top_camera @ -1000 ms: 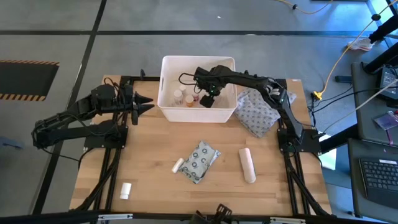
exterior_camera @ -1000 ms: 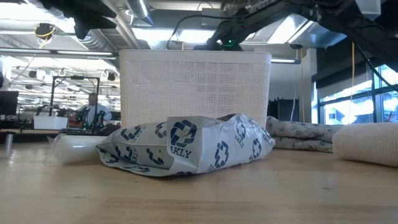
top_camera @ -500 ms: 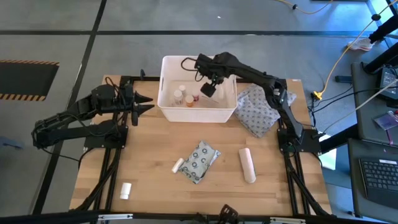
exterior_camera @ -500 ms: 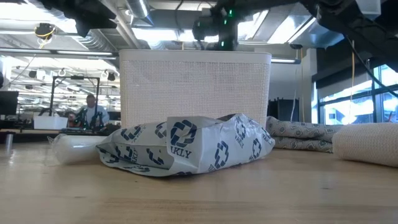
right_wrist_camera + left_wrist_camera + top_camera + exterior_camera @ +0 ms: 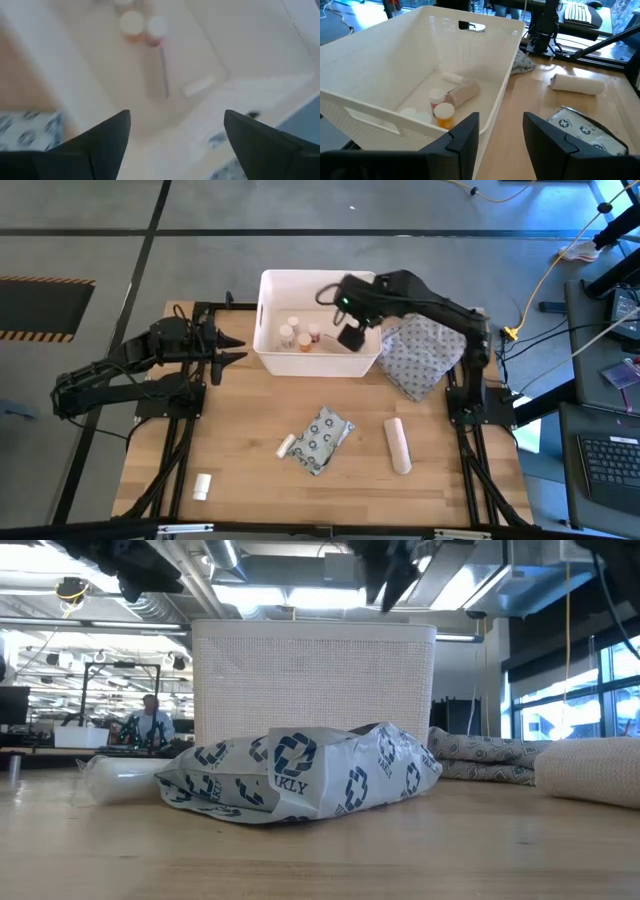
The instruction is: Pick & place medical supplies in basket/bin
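High view: right gripper (image 5: 349, 337) hovers over the white basket (image 5: 270, 283), fingers spread and empty; pill bottles (image 5: 291, 334) and a gauze roll (image 5: 464, 93) lie inside; another gauze roll (image 5: 398, 445) and dotted packet (image 5: 322, 439) lie on the table (image 5: 240, 470); left gripper (image 5: 238, 349) waits beside the basket, fingers slightly apart, holding nothing.

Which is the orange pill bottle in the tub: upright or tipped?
Upright. The orange pill bottle stands on the white tub's floor, its white cap facing up.
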You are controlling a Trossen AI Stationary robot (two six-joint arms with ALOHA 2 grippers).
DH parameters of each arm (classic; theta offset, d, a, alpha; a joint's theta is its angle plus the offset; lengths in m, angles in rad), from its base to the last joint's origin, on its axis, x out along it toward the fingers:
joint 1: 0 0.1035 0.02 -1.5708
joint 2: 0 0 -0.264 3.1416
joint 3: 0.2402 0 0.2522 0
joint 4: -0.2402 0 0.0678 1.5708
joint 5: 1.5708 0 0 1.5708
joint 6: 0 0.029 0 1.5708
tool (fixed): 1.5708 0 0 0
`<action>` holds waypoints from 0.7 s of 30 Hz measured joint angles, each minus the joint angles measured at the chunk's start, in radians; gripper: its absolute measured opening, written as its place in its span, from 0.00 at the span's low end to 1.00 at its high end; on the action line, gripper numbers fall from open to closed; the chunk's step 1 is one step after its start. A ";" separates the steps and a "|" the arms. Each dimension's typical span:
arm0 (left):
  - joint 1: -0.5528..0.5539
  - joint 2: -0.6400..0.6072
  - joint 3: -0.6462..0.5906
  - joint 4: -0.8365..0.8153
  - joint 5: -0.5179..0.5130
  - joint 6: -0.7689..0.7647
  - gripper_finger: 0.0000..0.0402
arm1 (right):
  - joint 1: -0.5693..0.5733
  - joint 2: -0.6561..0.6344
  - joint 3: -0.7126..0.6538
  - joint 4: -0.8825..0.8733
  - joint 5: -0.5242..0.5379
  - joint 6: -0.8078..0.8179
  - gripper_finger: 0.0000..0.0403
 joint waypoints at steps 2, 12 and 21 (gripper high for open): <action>0.000 0.000 0.000 -0.009 0.000 -0.001 0.36 | 0.049 -0.035 -0.005 -0.021 -0.001 0.056 0.80; 0.000 0.000 0.000 -0.079 0.000 0.000 0.36 | 0.371 -0.248 -0.355 -0.015 -0.057 0.547 0.80; 0.000 0.000 0.000 -0.082 -0.001 0.000 0.36 | 0.585 -0.353 -0.825 0.025 -0.072 1.060 0.80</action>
